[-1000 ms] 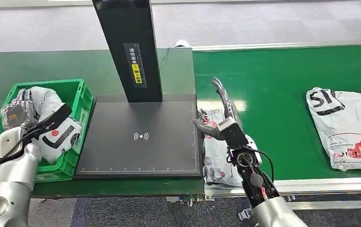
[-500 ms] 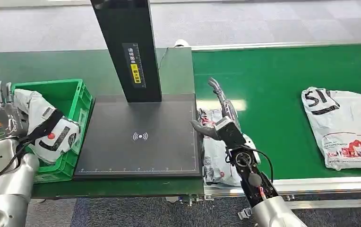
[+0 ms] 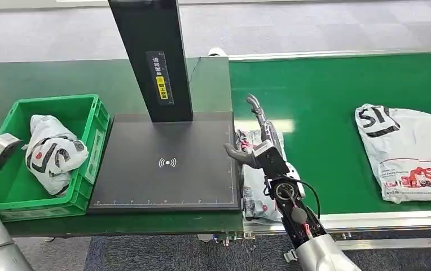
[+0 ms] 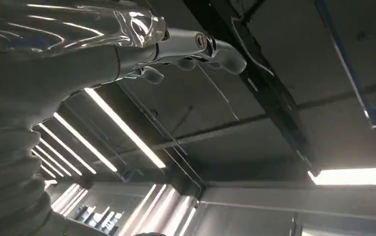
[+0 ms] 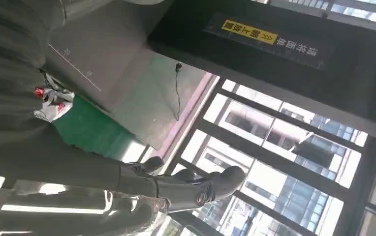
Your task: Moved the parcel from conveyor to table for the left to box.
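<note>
— What's the right robot hand point(image 3: 256, 144) doing?
— From my seat, its fingers are spread and it grips nothing. It sits over a parcel point(image 3: 256, 186) on the green conveyor point(image 3: 326, 90), right at the belt's edge beside the black scanner pad point(image 3: 168, 164). In the right wrist view the fingers point(image 5: 215, 184) are stretched out, bare.

— And the left robot hand point(image 4: 196, 46)?
— I see it in the left wrist view, fingers extended, nothing in them, aimed at the ceiling.

— Where do the other parcels lie?
— A second parcel point(image 3: 52, 152) lies crumpled inside the green crate point(image 3: 92, 121), at nine o'clock from the pad on the table point(image 3: 44, 79). A third parcel point(image 3: 408, 152) lies flat on the conveyor at three o'clock, well apart from the right robot hand. A black post point(image 3: 151, 56) stands at the pad's twelve o'clock.
</note>
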{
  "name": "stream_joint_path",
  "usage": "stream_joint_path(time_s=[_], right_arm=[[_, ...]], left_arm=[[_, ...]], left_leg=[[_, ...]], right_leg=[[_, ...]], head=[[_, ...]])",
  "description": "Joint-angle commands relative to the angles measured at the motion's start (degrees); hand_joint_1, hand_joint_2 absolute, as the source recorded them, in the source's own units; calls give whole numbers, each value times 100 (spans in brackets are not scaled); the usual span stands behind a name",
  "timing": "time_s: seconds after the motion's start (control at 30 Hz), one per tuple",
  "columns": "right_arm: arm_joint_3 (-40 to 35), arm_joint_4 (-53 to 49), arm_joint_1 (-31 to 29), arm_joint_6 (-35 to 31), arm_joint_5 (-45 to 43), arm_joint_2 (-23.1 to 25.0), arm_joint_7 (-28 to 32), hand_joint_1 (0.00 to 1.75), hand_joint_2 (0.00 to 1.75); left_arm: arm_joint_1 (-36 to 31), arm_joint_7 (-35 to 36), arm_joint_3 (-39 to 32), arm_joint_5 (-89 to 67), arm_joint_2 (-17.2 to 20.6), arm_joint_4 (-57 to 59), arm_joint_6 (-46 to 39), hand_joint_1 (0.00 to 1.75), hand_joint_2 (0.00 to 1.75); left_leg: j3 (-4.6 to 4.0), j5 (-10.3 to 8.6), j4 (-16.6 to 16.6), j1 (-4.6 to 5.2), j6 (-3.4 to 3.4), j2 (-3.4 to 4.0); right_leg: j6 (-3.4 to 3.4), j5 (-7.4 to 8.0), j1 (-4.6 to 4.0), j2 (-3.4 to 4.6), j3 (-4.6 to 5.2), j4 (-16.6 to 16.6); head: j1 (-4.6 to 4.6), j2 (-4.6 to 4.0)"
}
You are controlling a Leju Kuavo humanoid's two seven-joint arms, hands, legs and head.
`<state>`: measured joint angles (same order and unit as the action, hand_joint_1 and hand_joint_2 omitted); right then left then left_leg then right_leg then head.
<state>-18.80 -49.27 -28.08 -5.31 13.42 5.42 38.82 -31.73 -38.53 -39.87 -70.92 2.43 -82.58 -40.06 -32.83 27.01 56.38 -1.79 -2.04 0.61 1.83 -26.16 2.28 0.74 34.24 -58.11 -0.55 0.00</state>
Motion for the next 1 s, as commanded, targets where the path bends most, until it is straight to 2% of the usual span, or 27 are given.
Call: stream_joint_path(time_s=[0.03,0.2,0.23,0.27,0.33,0.37,0.43,0.47,0.53,0.57,0.6,0.63,0.67,0.73,0.93,1.0], right_arm=[[-170,511,-292,-93,-110,-38,66,0,175],[-193,523,-288,-154,-198,-92,118,0,175],[-170,469,-258,-198,-234,-125,106,0,175],[-171,439,-239,-235,-216,-145,118,0,175],[-128,384,-210,-259,-283,-168,110,0,175],[-119,330,-186,-234,-284,-205,118,0,175],[-104,257,-144,-218,-296,-244,79,0,175],[-136,136,-91,-170,-318,-310,69,0,175],[-111,138,-114,-139,-301,-304,55,0,175],[-114,168,-155,-75,-286,-298,53,0,175],[-127,215,-196,-24,-276,-283,50,0,175],[-127,241,-220,-2,-280,-271,50,0,175],[-151,290,-272,34,-264,-247,45,0,175],[-175,363,-326,134,-282,-208,41,0,175],[-154,200,-147,653,-600,-143,-32,0,175],[-172,196,-121,646,-593,-135,-28,0,175]], left_arm=[[17,-147,248,554,-403,-1213,6,0,175],[36,-147,688,1293,-566,-1379,6,0,175],[145,-147,1153,2100,-629,-957,6,0,175],[325,-147,1355,2316,-651,-963,6,0,175],[282,-147,1712,2629,-711,-508,6,0,175],[343,-147,2230,3305,-633,66,6,0,175],[344,-147,2497,3621,-601,360,6,0,175],[372,-147,2833,4050,-594,638,6,0,175],[428,-147,3569,5054,-278,1133,6,0,175],[551,-5,3898,6407,-178,1470,1503,0,175],[732,197,4057,6657,-111,1437,2066,0,175],[852,177,4144,6689,-120,1424,2184,0,175],[1019,586,4414,7115,-25,1460,3225,0,175],[1182,845,4754,7206,6,1574,3943,0,175],[1353,1050,5264,7310,-9,1910,4808,0,175],[1370,1017,5279,7298,-16,1933,4810,0,175]], left_leg=[[-4,3,6,-8,14,-8],[4,1,0,-4,16,-19],[2,0,0,0,13,-19],[8,-3,-5,-1,18,-25],[8,-4,-6,4,12,-27],[11,-8,-9,3,18,-42],[14,-14,-13,4,20,-62],[12,-10,-9,6,16,-49],[15,-13,-12,3,19,-57],[13,-9,-9,8,13,-46],[19,-12,-15,7,19,-52],[25,-8,-15,10,16,-42],[37,-9,-26,10,21,-36],[28,-2,-13,10,14,-15],[33,1,-17,7,21,-14],[25,2,-12,5,14,-12]], right_leg=[[-14,0,-12,-11,-5,5],[-16,-1,-8,-19,-12,7],[-12,-2,-4,-19,-9,5],[-18,-1,-6,-27,-17,11],[-11,-2,1,-26,-13,9],[-16,-1,-2,-42,-23,14],[-18,-2,-2,-61,-34,18],[-13,-3,2,-48,-24,12],[-17,0,-2,-54,-33,19],[-9,-3,5,-42,-25,10],[-17,-1,2,-52,-34,19],[-14,-3,6,-42,-33,16],[-21,0,4,-36,-42,26],[-14,0,7,-12,-28,13],[-22,0,1,-15,-35,21],[-19,0,1,-12,-26,14]], head=[[-2,0],[0,0],[2,0],[0,0],[2,0],[2,0],[2,0],[0,0],[-2,0],[2,0],[0,0],[0,0],[2,0],[4,0],[2,0],[2,0]])
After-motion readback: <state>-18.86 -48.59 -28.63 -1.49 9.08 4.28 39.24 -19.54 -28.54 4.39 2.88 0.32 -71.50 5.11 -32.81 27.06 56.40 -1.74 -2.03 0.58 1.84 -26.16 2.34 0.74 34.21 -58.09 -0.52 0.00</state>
